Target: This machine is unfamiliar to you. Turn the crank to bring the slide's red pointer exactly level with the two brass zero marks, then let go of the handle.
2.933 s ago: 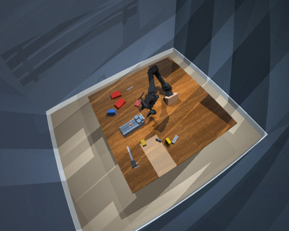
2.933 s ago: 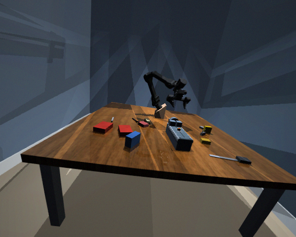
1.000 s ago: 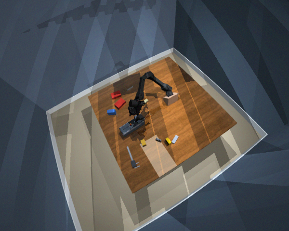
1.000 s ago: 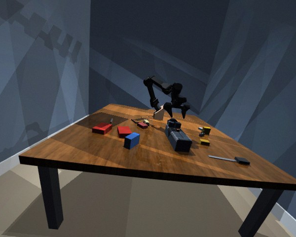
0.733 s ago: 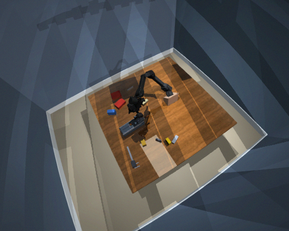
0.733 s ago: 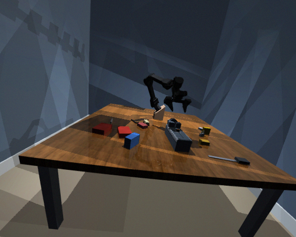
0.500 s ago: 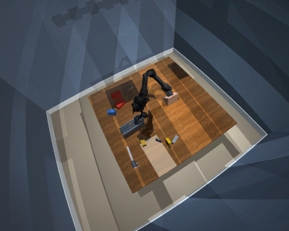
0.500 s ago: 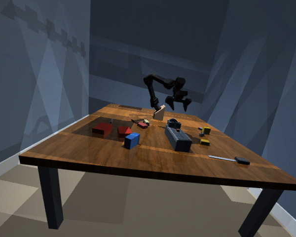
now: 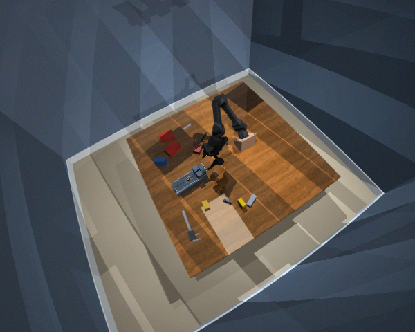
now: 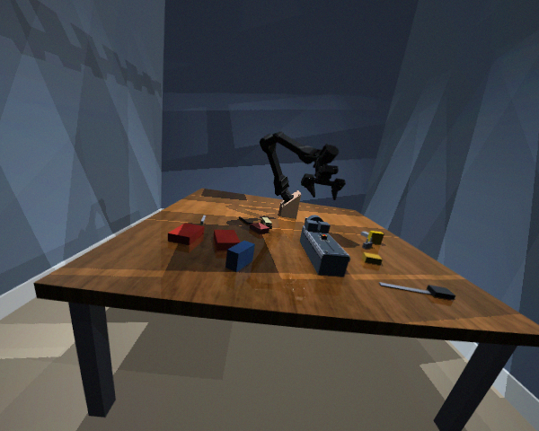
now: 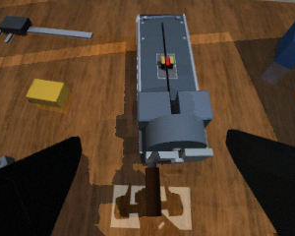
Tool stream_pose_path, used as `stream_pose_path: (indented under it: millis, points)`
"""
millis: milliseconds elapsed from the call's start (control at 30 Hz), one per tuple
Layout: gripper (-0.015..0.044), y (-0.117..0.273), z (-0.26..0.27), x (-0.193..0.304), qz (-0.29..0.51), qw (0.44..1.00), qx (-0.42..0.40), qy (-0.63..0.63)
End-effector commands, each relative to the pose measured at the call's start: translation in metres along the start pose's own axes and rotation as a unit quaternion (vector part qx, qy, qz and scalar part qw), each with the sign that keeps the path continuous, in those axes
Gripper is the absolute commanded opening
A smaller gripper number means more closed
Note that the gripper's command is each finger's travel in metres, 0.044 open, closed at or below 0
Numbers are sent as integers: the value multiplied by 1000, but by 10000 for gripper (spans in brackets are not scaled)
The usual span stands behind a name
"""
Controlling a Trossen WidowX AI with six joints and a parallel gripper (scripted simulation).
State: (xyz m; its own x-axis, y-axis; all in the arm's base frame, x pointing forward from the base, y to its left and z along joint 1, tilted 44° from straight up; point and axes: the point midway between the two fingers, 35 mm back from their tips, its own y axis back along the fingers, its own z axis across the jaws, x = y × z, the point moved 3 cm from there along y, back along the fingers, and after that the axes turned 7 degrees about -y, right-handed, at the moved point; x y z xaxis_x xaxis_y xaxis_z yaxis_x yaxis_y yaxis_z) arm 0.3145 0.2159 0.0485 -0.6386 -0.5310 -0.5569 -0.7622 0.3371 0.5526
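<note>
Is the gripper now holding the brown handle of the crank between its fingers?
No, the gripper stands open, and the brown handle has visible space on both sides.

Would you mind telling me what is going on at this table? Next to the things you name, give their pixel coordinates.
The robot arm is at work on a grey crank machine point(image 9: 180, 186) point(image 10: 331, 259) point(image 11: 152, 44). Its gripper point(image 10: 324, 190) point(image 11: 154, 140) is open above the table, holding nothing, with the brown crank handle point(image 11: 152, 192) below it in the wrist view. The red pointer point(image 11: 167, 62) sits between the two brass marks, at or near their level; exact alignment is too small to judge.
</note>
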Motion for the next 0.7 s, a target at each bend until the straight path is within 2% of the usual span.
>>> stream_pose_path:
  millis: [0,500,667]
  points:
    - [440,5,-2,8,-5,1000,5,-7]
    - [440,-39,-7,51,-5,1000,6,-7]
    - [440,-43,-8,56,-5,1000,6,-7]
